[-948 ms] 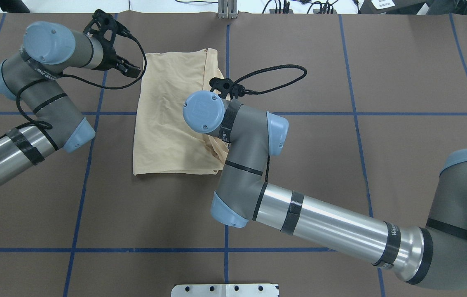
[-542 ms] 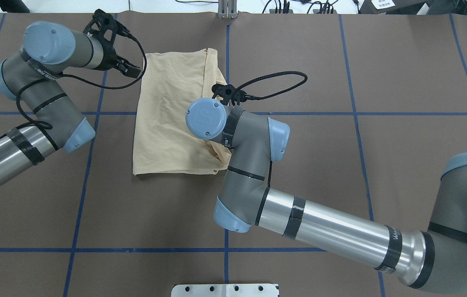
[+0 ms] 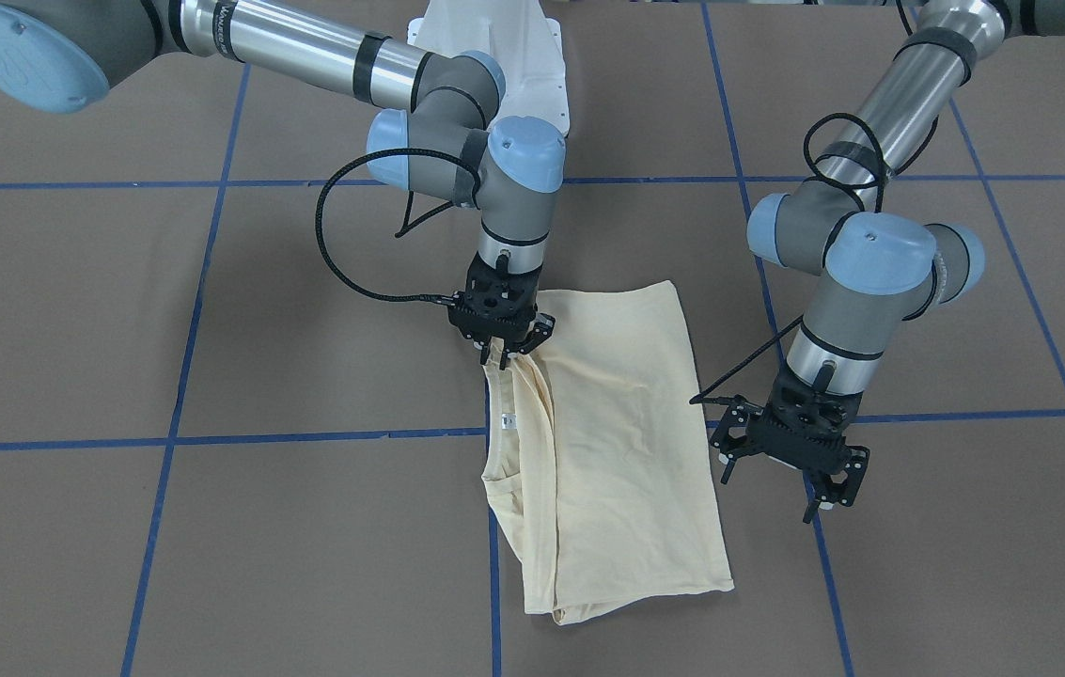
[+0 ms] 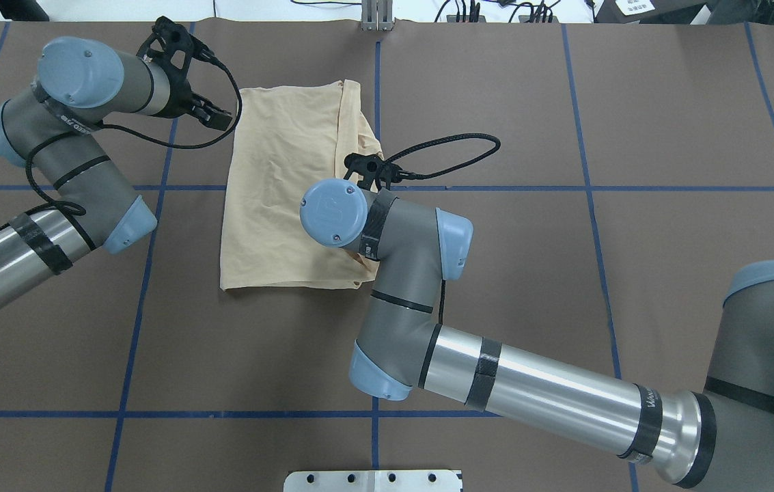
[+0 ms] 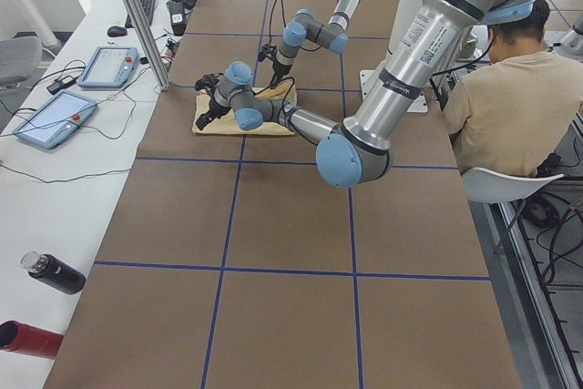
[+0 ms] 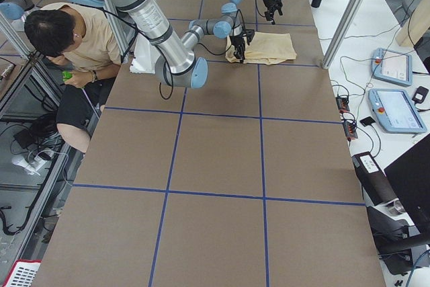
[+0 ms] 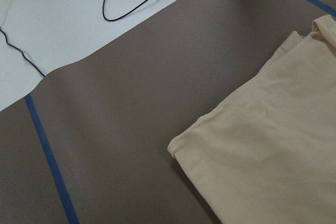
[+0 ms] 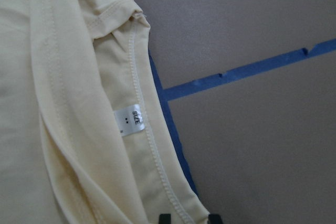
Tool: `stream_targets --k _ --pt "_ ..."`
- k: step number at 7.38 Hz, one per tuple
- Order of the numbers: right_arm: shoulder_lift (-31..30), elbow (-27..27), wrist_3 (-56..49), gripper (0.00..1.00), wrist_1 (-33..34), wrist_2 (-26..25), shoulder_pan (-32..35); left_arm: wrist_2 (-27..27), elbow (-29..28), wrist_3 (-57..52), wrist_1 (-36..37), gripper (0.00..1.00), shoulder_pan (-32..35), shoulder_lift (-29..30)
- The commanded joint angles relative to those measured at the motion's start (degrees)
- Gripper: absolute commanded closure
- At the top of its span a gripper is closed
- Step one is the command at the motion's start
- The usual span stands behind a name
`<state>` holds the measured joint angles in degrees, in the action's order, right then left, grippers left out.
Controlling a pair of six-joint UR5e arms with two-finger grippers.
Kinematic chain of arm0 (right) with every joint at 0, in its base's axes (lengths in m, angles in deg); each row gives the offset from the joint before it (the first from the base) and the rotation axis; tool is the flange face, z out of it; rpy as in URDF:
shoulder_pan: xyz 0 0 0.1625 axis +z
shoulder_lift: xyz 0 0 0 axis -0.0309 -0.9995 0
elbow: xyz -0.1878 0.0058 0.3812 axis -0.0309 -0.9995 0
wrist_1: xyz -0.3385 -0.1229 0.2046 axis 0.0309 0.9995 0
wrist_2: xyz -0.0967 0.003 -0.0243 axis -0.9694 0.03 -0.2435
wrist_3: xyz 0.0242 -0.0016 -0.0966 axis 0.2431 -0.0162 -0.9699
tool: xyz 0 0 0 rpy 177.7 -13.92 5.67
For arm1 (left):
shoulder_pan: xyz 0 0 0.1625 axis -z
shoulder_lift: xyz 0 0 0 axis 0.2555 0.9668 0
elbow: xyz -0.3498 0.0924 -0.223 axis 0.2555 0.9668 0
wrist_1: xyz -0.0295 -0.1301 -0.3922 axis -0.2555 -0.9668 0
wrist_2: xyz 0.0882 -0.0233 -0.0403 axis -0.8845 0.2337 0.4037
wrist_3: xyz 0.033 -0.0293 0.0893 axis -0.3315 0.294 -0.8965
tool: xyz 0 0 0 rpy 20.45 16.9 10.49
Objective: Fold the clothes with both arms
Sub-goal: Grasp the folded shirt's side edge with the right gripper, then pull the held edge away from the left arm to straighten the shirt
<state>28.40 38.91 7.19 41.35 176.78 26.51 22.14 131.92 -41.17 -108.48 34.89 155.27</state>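
**Two robot arms at a folded cream shirt, one closing on its edge**

A pale cream-yellow T-shirt (image 3: 626,442) lies folded lengthwise into a long narrow rectangle on a brown paper-covered surface (image 3: 212,310) marked into squares by blue tape lines (image 3: 212,440). It sits near the middle of the surface, in front of the robot. Its plain side faces up and no print shows.

The grey-silver right arm with light blue joint caps (image 3: 457,94) reaches down over the end of the shirt nearest the robot. The black two-fingered right gripper (image 3: 501,353) is closing on the shirt's edge on the robot's right, and the cloth there is drawn up slightly off the surface into a small peak. The right wrist camera looks along this edge. It shows a stitched hem, a small white size label (image 8: 131,120) sewn just inside it, and folded layers of fabric beside it.

The matching left arm (image 3: 861,273) is bent over the opposite side. The left gripper (image 3: 786,480) hangs over bare surface just beside the shirt's other long edge, toward the end farthest from the robot. Its fingers are spread, hold nothing, and are clear of the cloth. The left wrist camera sees one rounded corner of the folded shirt below.
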Motion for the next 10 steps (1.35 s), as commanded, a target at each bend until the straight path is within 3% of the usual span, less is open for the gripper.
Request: stream_targets --k 1,2,4,5,7,8,10 --pt "-0.2 1.3 -0.1 1.00 1.2 -0.1 0.0 0.0 0.1 0.0 0.0 0.00 0.0 0.0" --pt "-2.4 6.1 -0.1 1.00 3.8 0.1 0.0 0.0 0.1 0.1 0.0 0.00 -0.1 0.0" --pt "-18.8 26.1 0.2 1.00 5.5 -1.0 -1.7 0.0 0.1 0.2 0.0 0.00 -0.3 0.0" --pt "-24.6 33.8 0.3 1.00 5.9 -4.1 -4.9 0.0 0.2 0.2 0.0 0.00 -0.4 0.0" --pt "-26.9 36.1 4.8 1.00 5.9 -5.6 -7.7 0.0 0.2 0.2 0.0 0.00 -0.4 0.0" --pt "-27.1 35.8 4.9 0.01 5.9 -5.9 -8.2 0.0 0.2 0.2 0.0 0.00 -0.4 0.0" --pt "-25.6 35.0 -0.2 0.00 5.2 -6.5 -5.6 0.0 0.2 0.2 0.0 0.00 -0.4 0.0"
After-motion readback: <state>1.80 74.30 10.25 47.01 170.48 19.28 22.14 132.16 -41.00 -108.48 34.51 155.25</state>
